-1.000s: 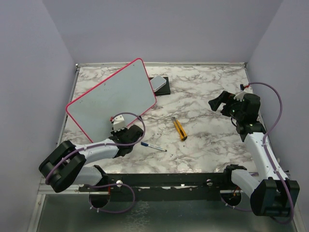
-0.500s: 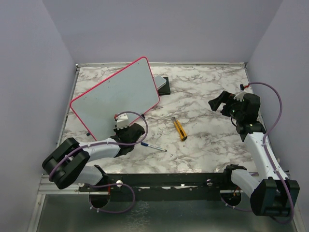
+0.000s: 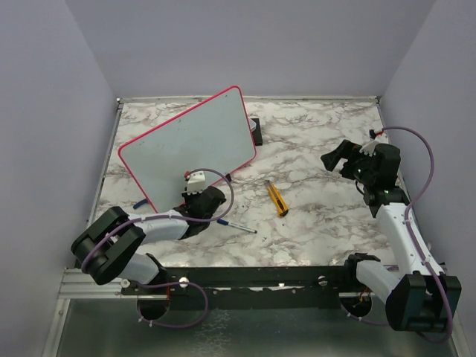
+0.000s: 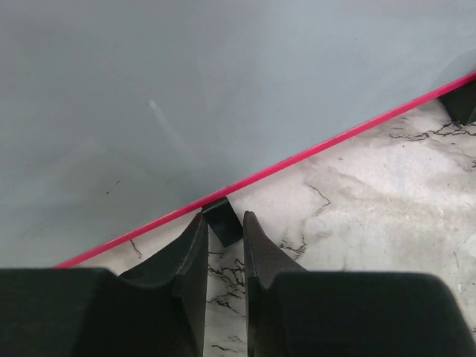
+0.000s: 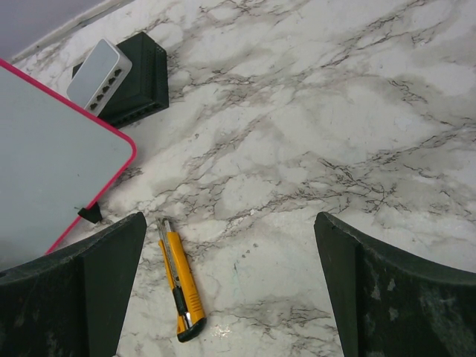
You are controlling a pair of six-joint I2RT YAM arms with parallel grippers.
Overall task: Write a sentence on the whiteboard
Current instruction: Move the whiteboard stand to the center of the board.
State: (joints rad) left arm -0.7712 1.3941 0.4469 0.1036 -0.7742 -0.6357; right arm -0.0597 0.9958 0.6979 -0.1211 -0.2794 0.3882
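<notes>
The whiteboard [image 3: 186,145], pale grey with a red-pink frame, stands tilted at the left of the marble table. It also shows in the left wrist view [image 4: 186,89] and the right wrist view [image 5: 44,171]. No sentence shows on it; its surface is blank. My left gripper [image 3: 192,195] is at the board's near edge. Its jaws stand almost closed around a small black foot [image 4: 225,217] under the frame. My right gripper [image 3: 338,160] hangs wide open and empty above the right side of the table, apart from the board.
A marker pen [image 3: 238,225] lies on the table just right of my left gripper. A yellow utility knife [image 3: 277,198] lies mid-table and shows in the right wrist view [image 5: 181,286]. A grey block on a black tray [image 5: 111,74] sits behind the board's far corner.
The whiteboard has shifted to the right and turned, together with my left gripper at its near edge. It now covers more of the black tray. The right arm has not moved.
</notes>
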